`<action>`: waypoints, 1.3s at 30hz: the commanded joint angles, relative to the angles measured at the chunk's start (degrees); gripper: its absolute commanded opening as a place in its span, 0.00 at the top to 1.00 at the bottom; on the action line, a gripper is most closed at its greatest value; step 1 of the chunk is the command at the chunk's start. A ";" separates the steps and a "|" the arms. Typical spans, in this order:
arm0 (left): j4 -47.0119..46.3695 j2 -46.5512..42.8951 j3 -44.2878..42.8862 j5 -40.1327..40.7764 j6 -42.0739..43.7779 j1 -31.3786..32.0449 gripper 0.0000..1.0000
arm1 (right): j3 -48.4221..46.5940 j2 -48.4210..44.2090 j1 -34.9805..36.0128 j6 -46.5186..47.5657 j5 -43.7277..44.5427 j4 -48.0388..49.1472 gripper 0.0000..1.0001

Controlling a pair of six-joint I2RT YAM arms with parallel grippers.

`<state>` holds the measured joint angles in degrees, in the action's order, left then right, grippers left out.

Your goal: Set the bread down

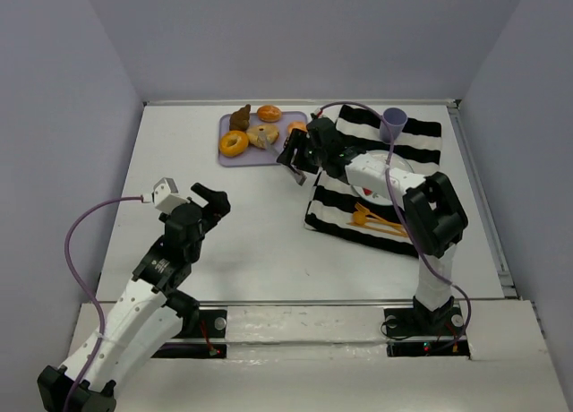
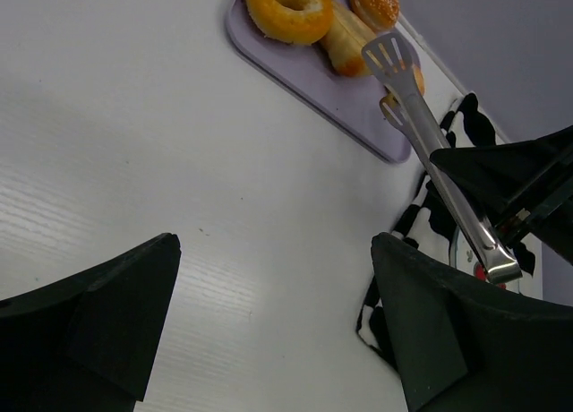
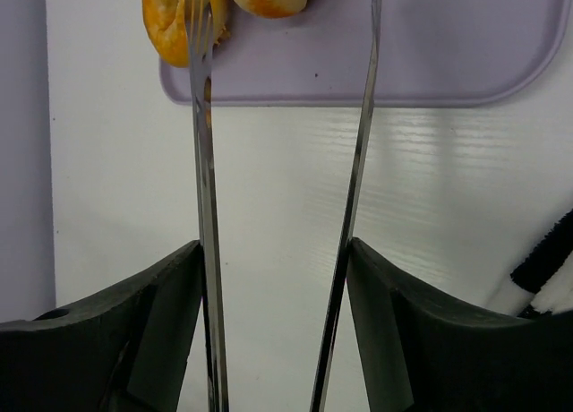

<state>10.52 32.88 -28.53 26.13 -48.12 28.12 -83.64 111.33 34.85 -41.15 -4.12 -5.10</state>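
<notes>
The right gripper [image 3: 273,246] pinches metal tongs [image 3: 204,161], one blade against each finger's inner face; the blades stand spread apart, nothing between them; they reach out over the table [image 1: 260,233] and a purple tray [image 3: 448,54]. In the right wrist view the left blade's tip lies at an orange doughnut [image 3: 170,18]; whether it touches, I cannot tell. In the left wrist view the slotted tip sits over the bread [image 2: 345,40]; contact there is unclear too.

The bread lies on the tray, near its middle, just beside the doughnut [image 1: 234,143] on its left; a brown pastry [image 1: 240,118] and a bun [image 1: 269,113] sit behind them at the tray's far edge.

Right of the tray lies a striped cloth [image 1: 421,143]; the right arm stretches over it; a purple cup [image 1: 394,121] stands at its far side, orange utensils [image 1: 372,219] lie at its near side.

The left gripper [image 2: 273,251] hangs spread wide and empty above bare table, well apart from the tray.
</notes>
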 commanded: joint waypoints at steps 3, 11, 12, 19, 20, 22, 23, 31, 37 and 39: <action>-2.09 -0.28 1.02 0.94 -0.13 0.09 0.01 | -5.57 3.62 -1.01 -7.72 -1.06 1.15 0.31; -2.17 -0.45 1.29 0.77 -0.05 0.09 0.01 | -12.16 10.91 -1.54 -12.28 -3.97 1.32 0.32; -2.09 -0.63 1.29 0.68 -0.05 0.09 0.01 | -12.60 11.45 -1.54 -13.07 -3.70 1.32 0.34; -2.26 -1.16 1.55 0.68 0.04 0.09 0.01 | -14.45 14.09 -1.54 -15.10 -4.40 4.22 0.53; -2.35 -0.98 1.55 0.76 -0.05 0.09 0.01 | -14.45 14.09 -1.54 -15.02 -4.67 4.49 0.55; -2.44 -0.89 1.55 0.76 -0.05 0.09 0.01 | -14.01 13.48 -1.54 -14.84 -4.93 7.11 0.64; -2.44 -0.89 1.55 0.76 0.04 0.09 0.01 | -13.75 13.13 -1.54 -14.67 -4.85 7.73 0.67; -2.35 -0.98 1.55 0.85 0.04 0.09 0.01 | -6.03 3.65 -1.54 -11.33 -0.55 12.12 0.93; -2.70 -0.01 1.29 0.76 0.30 0.09 0.01 | 3.80 -9.01 -2.68 -6.32 1.57 13.54 0.93; -2.79 0.25 1.38 0.76 0.22 0.09 0.01 | 7.42 -14.87 -3.29 -4.65 2.18 13.63 0.93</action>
<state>10.04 32.75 -27.62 25.91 -48.10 28.12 -80.90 106.89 32.99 -50.30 -4.51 2.68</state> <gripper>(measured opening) 0.990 0.423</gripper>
